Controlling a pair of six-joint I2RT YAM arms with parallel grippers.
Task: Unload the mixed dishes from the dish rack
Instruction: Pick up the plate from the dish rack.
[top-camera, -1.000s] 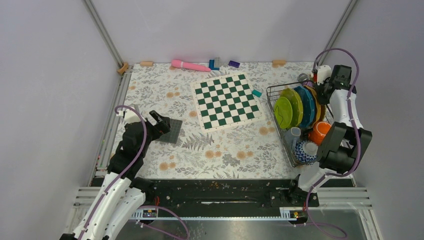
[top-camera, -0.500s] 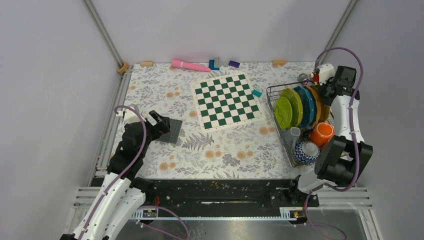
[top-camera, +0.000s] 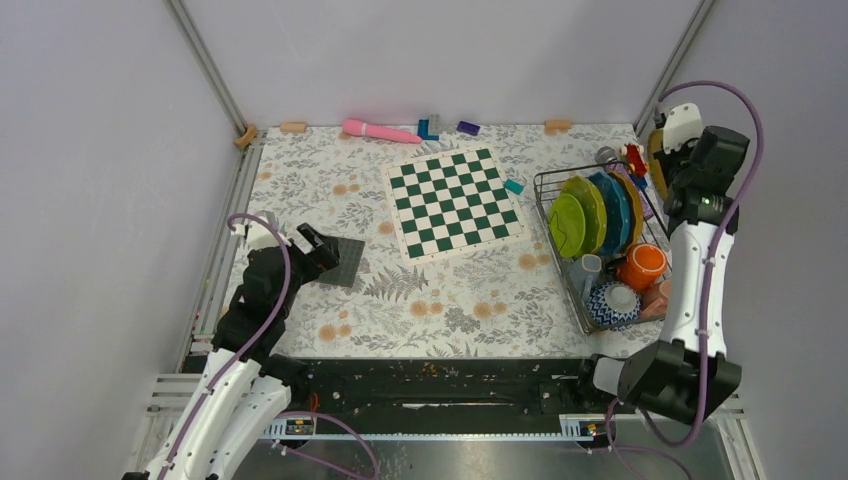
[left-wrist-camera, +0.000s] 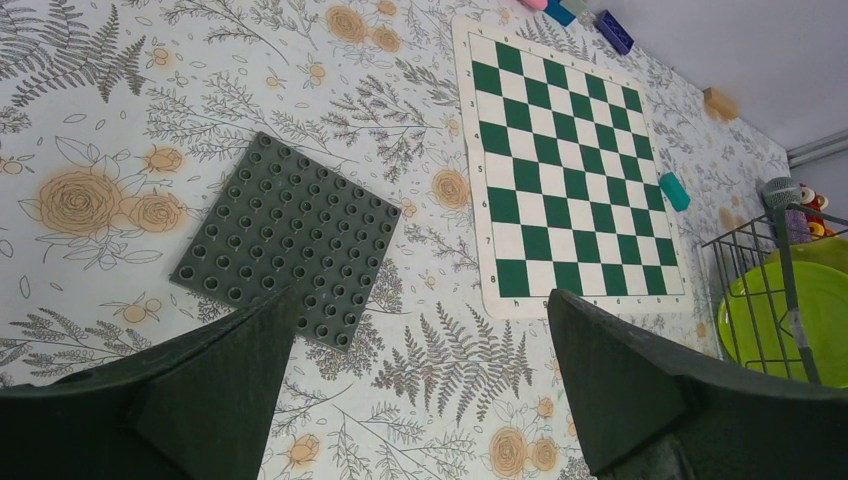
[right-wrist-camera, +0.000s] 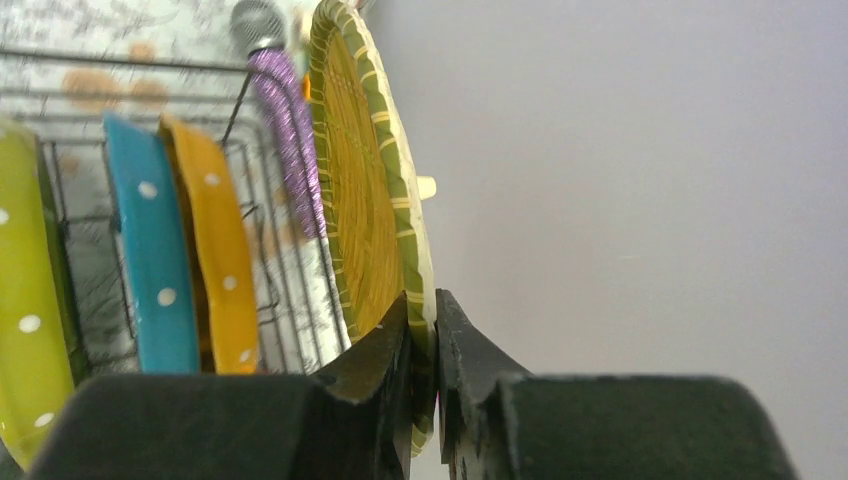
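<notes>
Over the far right corner of the dish rack (top-camera: 541, 200), right gripper (right-wrist-camera: 423, 330) is clamped on just the plate (right-wrist-camera: 365, 170) rim, so it could slip.

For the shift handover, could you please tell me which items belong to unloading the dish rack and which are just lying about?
Job: dish rack, striped plate in right pincer, lime plates, teal plate, orange cup, patterned bowl.
Lying about: chessboard, grey baseplate, pink wand.

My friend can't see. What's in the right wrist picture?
The right tool pinches the rim of a yellow plate with a green striped border, held upright. Left of it, an orange plate, a teal plate and a lime plate stand in the rack.
</notes>
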